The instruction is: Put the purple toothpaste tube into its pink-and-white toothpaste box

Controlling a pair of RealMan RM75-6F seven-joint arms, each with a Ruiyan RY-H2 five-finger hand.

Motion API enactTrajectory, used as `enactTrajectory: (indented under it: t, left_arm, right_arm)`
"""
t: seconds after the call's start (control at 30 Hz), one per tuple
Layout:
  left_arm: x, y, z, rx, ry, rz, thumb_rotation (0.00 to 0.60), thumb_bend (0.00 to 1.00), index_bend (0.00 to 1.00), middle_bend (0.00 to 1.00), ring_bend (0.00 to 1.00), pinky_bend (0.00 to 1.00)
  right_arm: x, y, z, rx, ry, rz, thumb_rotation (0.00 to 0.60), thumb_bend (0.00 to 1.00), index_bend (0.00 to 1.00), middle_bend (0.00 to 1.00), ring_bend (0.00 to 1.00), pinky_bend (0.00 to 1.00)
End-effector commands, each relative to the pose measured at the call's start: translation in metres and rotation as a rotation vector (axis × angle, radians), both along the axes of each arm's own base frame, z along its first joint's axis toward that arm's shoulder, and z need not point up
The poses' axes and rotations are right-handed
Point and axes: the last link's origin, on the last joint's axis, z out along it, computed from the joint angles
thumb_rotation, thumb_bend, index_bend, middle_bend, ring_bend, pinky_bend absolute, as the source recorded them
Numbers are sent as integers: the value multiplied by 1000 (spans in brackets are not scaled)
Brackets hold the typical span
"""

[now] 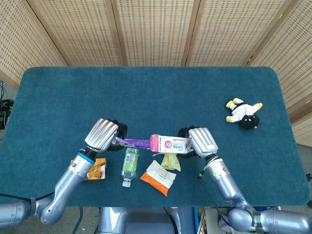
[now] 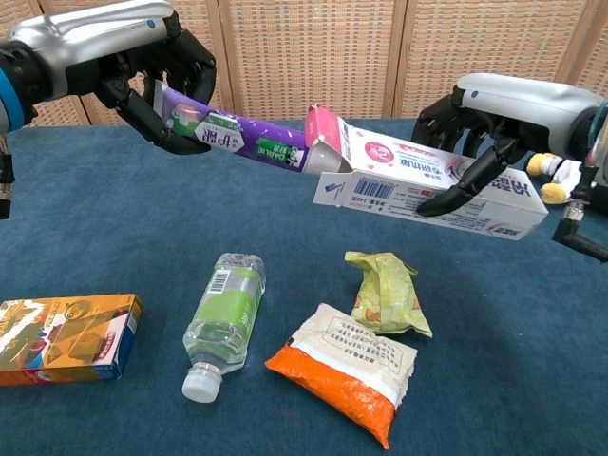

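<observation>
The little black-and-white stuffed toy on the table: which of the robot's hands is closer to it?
Right. The right hand, holding the toothpaste box, is on the toy's side of the table, though apart from it. The left hand, holding the purple tube, is much further away.
</observation>
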Motion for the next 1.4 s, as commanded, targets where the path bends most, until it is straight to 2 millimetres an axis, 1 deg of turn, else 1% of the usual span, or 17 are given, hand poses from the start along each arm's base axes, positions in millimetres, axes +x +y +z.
enactTrajectory:
  t: [0.03, 0.77, 1.1, 1.33, 1.4]
  left_arm:
    - [1, 0, -3, -2, 14, 1, 600, 312, 824, 686, 585, 648]
    - [16, -6, -21, -7, -3, -36, 600, 312, 824, 686, 584, 648]
    - [27, -12, -43, 15, -36, -108, 600, 312, 824, 686, 584, 648]
    - [34, -14, -54, 61, -35, -161, 600, 313, 824, 685, 584, 648]
    - [35, -14, -56, 67, -33, -166, 600, 312, 824, 661, 568, 642]
  right_arm:
    - [0, 0, 0, 0, 1, 1, 600, 1, 594, 515, 414, 445]
    - [6, 4, 0, 16, -16, 11, 600, 0, 594, 515, 414, 445]
    - [13, 4, 3, 42, -67, -4, 600, 1, 594, 515, 414, 445]
    - [14, 4, 8, 48, -85, -10, 600, 1, 594, 515, 414, 445]
    - [15, 4, 9, 50, -91, -10, 600, 0, 594, 515, 414, 445]
